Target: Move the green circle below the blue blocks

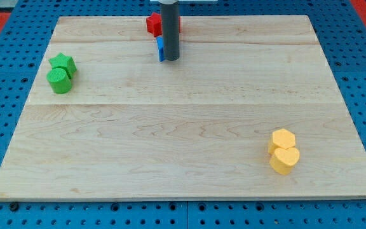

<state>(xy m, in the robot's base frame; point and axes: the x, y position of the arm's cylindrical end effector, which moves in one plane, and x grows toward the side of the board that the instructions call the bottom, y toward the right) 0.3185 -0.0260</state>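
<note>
The green circle (59,80) lies at the view's left of the wooden board (183,146), touching a green star (63,63) just above it. A blue block (161,49) sits near the view's top centre, mostly hidden behind my rod; its shape cannot be made out. My tip (171,59) rests on the board at the blue block's right side, touching or nearly touching it. The tip is far to the right of the green circle.
A red block (153,23) lies above the blue one at the board's top edge, partly hidden by the rod. A yellow hexagon (283,138) and a yellow heart (285,159) touch each other at the lower right.
</note>
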